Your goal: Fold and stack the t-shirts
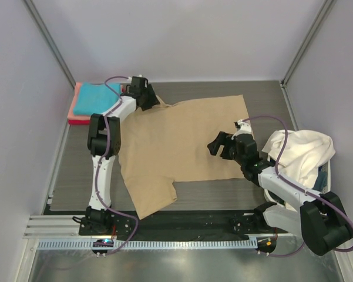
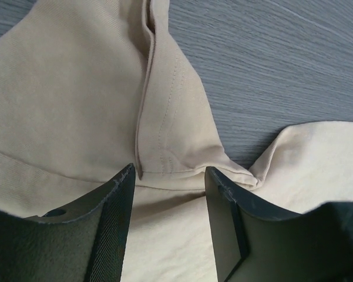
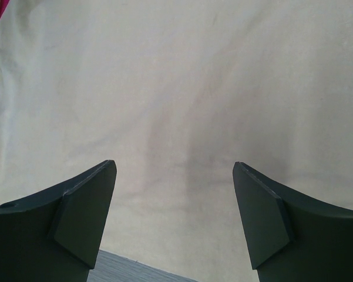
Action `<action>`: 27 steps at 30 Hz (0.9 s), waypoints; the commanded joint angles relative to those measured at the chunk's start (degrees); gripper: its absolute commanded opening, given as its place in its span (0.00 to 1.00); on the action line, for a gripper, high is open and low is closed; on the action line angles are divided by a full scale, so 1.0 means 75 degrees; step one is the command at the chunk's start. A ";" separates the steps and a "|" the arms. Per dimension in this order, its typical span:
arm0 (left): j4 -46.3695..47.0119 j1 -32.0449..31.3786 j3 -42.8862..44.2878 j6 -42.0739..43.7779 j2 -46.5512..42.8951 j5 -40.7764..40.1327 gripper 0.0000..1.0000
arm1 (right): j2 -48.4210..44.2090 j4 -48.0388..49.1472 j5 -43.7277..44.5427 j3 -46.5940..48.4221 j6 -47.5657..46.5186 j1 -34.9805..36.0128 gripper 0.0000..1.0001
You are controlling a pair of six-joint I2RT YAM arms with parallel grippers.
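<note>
While left claw (image 2: 169, 170) and right claw (image 3: 174, 164) gape empty, one tan t-shirt (image 1: 176, 147) spread, one turquoise t-shirt (image 1: 97, 97) folded

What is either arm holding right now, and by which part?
Nothing. The left gripper stands open astride a raised fold of the tan t-shirt; the right gripper is open above it.

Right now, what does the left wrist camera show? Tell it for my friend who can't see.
A tan t-shirt fills most of the picture, with a stitched seam running down toward the open left gripper. Dark wood-grain table shows at upper right.
</note>
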 commanded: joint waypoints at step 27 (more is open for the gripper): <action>0.0599 -0.0666 0.5929 -0.0526 0.3044 0.1486 0.82 | 0.0494 0.0510 -0.0349 0.0451 0.0052 0.0024 0.85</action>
